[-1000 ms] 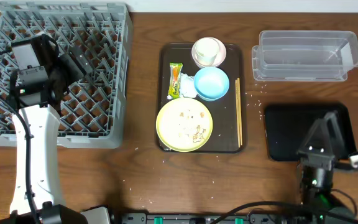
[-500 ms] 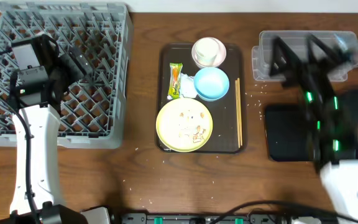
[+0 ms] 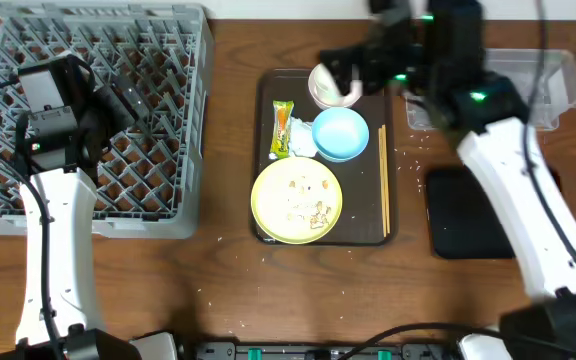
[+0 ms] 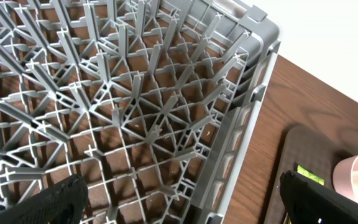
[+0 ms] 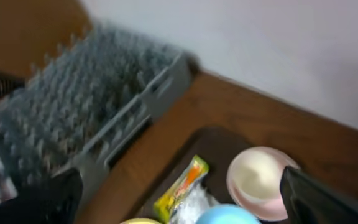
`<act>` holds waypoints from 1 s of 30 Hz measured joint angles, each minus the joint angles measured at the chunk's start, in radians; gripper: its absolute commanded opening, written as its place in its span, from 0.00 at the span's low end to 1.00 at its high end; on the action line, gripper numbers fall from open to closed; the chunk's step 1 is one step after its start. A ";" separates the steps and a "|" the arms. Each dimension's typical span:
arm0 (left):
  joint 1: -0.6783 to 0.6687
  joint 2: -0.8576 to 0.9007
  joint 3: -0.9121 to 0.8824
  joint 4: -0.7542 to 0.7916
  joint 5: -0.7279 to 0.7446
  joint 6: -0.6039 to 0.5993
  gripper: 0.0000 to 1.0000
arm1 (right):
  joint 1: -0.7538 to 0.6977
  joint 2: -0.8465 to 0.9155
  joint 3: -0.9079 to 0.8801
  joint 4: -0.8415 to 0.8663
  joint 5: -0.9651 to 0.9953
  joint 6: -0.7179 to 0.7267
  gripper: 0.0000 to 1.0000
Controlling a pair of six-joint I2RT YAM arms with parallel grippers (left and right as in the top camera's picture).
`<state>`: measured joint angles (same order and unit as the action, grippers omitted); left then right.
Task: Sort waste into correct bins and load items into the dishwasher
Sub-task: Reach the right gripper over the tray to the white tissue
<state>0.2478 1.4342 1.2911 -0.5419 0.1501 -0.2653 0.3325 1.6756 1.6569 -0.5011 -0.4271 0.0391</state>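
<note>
Overhead view: take the brown serving tray (image 3: pixel 358 215) as your reference. To its left stands the grey dish rack (image 3: pixel 138 222). Your left gripper (image 3: pixel 128 108) hangs above the rack, jaws fully apart, holding nothing. On the tray you see the snack wrapper (image 3: pixel 283 130) at the left edge, the white tissue (image 3: pixel 303 140) touching it, the yellow plate (image 3: pixel 297 202) with food scraps (image 3: pixel 313 210), the blue bowl (image 3: pixel 340 134), the white cup (image 3: pixel 330 92) and the chopsticks (image 3: pixel 383 185) along the right edge. Your right gripper (image 3: pixel 346 68) is over the tray's far end at the cup, jaws spread wide, empty. Right of the tray lie the clear tub (image 3: pixel 553 80) and the black tray (image 3: pixel 468 215).
</note>
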 measured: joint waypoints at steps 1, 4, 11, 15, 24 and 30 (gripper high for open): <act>0.000 0.000 0.000 -0.001 0.000 0.000 1.00 | 0.020 0.021 0.010 -0.015 0.000 -0.024 0.99; 0.000 0.000 0.000 -0.001 0.000 0.000 1.00 | 0.071 0.073 0.013 -0.047 0.000 -0.066 0.99; 0.000 0.000 0.000 0.000 0.000 0.000 1.00 | 0.165 0.193 0.013 0.024 0.000 -0.045 0.95; 0.000 0.000 0.000 0.000 0.000 0.000 1.00 | 0.225 0.262 0.016 0.112 0.050 0.022 0.81; 0.000 0.000 0.000 0.000 0.000 0.000 1.00 | 0.311 0.445 0.016 0.092 0.352 0.239 0.60; 0.000 0.000 0.000 -0.001 0.000 0.000 1.00 | 0.306 0.465 0.016 0.019 0.507 0.331 0.56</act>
<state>0.2478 1.4342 1.2907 -0.5426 0.1501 -0.2653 0.6384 2.1410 1.6733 -0.4824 0.0795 0.3698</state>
